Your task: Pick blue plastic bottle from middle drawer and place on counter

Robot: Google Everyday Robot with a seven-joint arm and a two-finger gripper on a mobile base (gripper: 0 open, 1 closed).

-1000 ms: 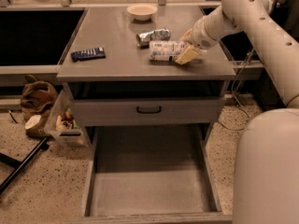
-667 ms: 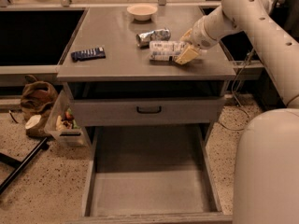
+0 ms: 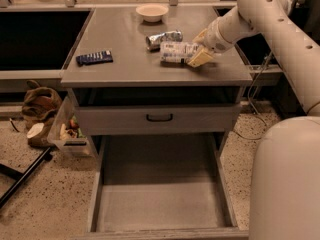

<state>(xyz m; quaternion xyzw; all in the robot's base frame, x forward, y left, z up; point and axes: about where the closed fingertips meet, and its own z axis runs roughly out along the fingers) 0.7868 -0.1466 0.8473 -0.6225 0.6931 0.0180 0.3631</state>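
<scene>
Item: blue plastic bottle [image 3: 175,52], lying on its side on the counter [image 3: 125,36], right of centre, its length running left to right; just behind it, a crumpled foil packet [image 3: 164,37], near but apparently not touching. Gripper [image 3: 196,49]: at the bottle's right end, low over the counter surface, arm reaching in from the right; whether it clamps the bottle or has let go cannot be told. Middle drawer [image 3: 160,204]: pulled out below, floor bare. Drawer front [image 3: 160,117] above it: closed, black handle. Other contents of counter: pale bowl [image 3: 152,11] near the back edge, dark flat object [image 3: 94,58] at the left, both well apart from the bottle. Status, as judged: placement at or near completion. Handling note: release only with the bottle's full weight on the surface; a bottle on its side may roll, so let go gently, withdraw upward and to the right, away from the foil packet, and avoid dragging the bottle along
</scene>
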